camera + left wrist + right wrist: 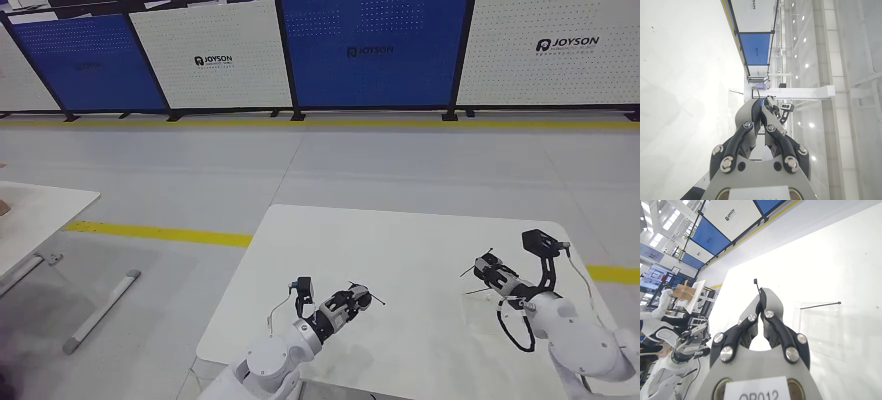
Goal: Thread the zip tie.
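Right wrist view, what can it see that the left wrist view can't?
The right wrist view adds a cardboard box far off. The left wrist view adds a black camera box on the other arm. Both have the loose zip tie on the clear tray and a gripper pinching a tie: left gripper with the left tie, right gripper with the right tie.

Logos point(567, 43) mark the wall panels point(520, 75), a label point(756, 386) the right tool point(761, 290)

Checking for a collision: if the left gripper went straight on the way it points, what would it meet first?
Likely the right gripper, seen just beyond the left gripper; depth is unclear.
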